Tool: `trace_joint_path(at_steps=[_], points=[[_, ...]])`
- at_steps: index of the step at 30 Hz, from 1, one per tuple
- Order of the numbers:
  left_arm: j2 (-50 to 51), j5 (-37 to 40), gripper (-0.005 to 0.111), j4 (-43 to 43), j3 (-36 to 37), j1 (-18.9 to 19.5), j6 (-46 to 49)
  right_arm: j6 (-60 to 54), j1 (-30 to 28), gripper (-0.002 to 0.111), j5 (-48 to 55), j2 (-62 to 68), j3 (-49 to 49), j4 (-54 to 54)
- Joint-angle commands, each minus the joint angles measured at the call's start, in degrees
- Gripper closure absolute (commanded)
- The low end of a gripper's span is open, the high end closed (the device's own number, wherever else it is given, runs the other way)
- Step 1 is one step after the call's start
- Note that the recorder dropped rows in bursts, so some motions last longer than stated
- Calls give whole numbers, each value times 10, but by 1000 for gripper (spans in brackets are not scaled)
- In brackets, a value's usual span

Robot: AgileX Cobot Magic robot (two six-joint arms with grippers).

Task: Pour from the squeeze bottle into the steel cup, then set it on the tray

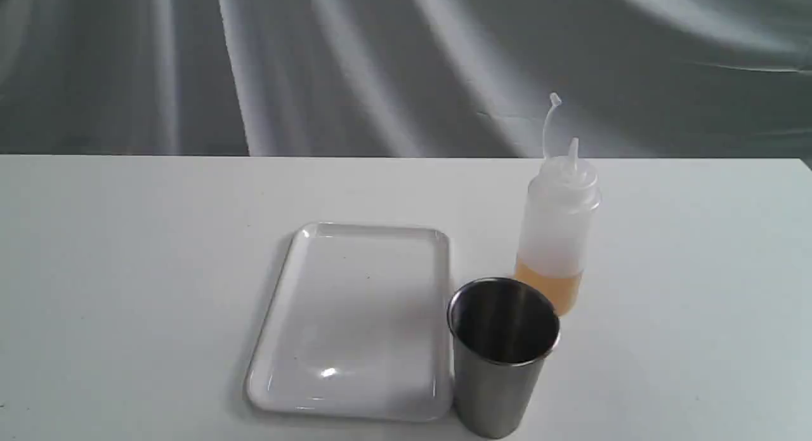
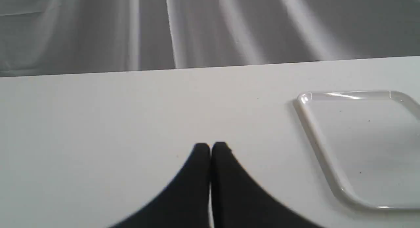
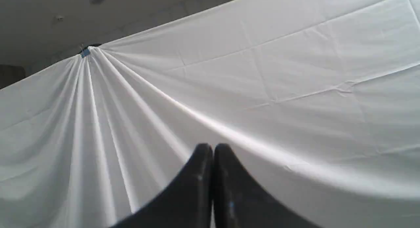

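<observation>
The squeeze bottle (image 1: 558,231) stands upright on the white table, amber liquid in its lower part, its cap strap sticking up. Just in front of it and slightly left stands the steel cup (image 1: 501,355), upright with a dark inside. The white tray (image 1: 355,320) lies flat to the cup's left, with nothing on it. Neither arm shows in the exterior view. My left gripper (image 2: 211,146) is shut with nothing held, low over the table, the tray (image 2: 328,155) off to one side. My right gripper (image 3: 212,146) is shut and bare, pointing up at the draped cloth.
A white draped cloth backdrop (image 1: 406,66) hangs behind the table (image 1: 127,269). The table's far edge runs across the exterior view, and its right corner shows at the far right.
</observation>
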Motion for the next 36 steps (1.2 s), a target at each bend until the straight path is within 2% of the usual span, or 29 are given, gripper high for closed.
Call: trace_joint_path(at_steps=[1,5,14,20,29,36], points=[[-1,-4,107,-1,3,1,-4,0,21,108,48,49,-53,-8],[-1,-4,107,-1,3,1,-4,-30,58,108,106,111,-112,-8],[-1,-4,107,-1,3,1,-2,-99,107,108,72,226,-143,-8],[-1,-4,107,-1,3,1,-3,-125,114,108,-13,319,-143,-41],[-1,-4,107,-1,3,1,-3,-131,114,108,-13,374,-143,-42],[-1,-4,107,-1,3,1,-2,-234,116,108,-23,421,-143,-94]])
